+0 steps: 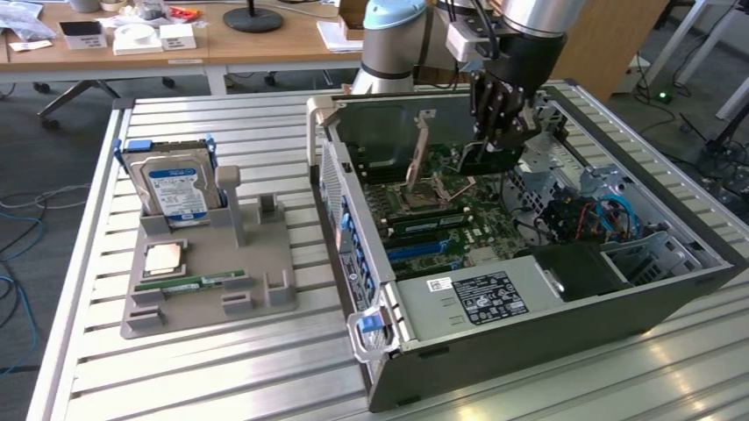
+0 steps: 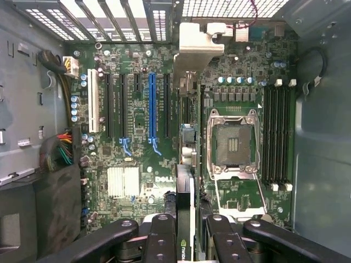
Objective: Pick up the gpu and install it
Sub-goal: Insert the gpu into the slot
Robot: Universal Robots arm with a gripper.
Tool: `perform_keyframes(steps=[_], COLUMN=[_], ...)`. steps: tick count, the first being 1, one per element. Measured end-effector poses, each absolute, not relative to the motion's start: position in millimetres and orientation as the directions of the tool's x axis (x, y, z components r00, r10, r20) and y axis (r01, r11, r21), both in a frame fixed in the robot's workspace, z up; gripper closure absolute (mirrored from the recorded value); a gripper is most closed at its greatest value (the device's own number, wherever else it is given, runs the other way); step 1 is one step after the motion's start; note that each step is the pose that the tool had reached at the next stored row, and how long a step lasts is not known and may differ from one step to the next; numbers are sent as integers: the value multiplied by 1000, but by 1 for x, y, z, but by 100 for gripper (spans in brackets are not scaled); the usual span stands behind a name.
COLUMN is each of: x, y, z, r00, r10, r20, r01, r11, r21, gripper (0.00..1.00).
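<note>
The end effector [image 1: 497, 140] hangs inside the open computer case [image 1: 550, 289], its dark fingers [image 2: 163, 233] drawn in and pinching the gpu [image 1: 486, 160] by its upper edge. In the wrist view the end effector [image 2: 189, 226] grips the gpu [image 2: 186, 142] seen edge-on, a thin dark strip running away from the fingers to its pale metal bracket [image 2: 197, 49] near the case's vented rear wall. The card sits over the motherboard [image 2: 131, 181], just beside the black slots and the blue slot [image 2: 152, 104], with the processor socket [image 2: 233, 142] on its other side. I cannot tell whether its lower edge touches the board; the fingers cover its near end. On the table [image 1: 210, 377], well apart from the case, a grey holder [image 1: 263, 263] carries a hard drive [image 1: 175, 184] and a green memory stick [image 1: 193, 282].
</note>
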State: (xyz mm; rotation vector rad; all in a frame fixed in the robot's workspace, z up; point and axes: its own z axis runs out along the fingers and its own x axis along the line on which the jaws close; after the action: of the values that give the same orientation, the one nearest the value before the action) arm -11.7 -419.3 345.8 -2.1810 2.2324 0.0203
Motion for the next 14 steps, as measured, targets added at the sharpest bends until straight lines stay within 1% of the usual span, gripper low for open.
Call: perform_keyframes(steps=[14], x=[-13], y=[-424], z=[339], r00=[-23], r10=[-999], r20=[-24], r01=[-1000], r11=[23], r21=[-5], gripper=[74])
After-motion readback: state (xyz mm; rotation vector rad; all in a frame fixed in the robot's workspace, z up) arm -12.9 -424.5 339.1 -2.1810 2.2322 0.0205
